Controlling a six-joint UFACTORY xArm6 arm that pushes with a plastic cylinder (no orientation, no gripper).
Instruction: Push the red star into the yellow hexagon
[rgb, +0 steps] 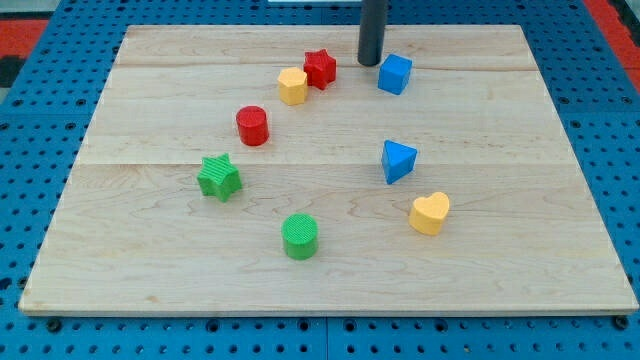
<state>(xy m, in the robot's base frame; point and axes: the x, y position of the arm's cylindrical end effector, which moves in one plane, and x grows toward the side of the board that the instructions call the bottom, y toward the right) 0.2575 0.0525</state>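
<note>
The red star (320, 68) lies near the view's top centre on the wooden board (150, 250). The yellow hexagon (292, 86) sits just to its lower left, and the two touch or nearly touch. My tip (370, 63) is the lower end of a dark rod coming down from the view's top. It stands to the right of the red star with a small gap, and just left of the blue cube (395, 74).
A red cylinder (252, 126) lies left of centre, a green star (219, 177) below it, a green cylinder (300, 237) near the bottom centre. A blue triangular block (397, 161) and a yellow heart (430, 213) lie at the right.
</note>
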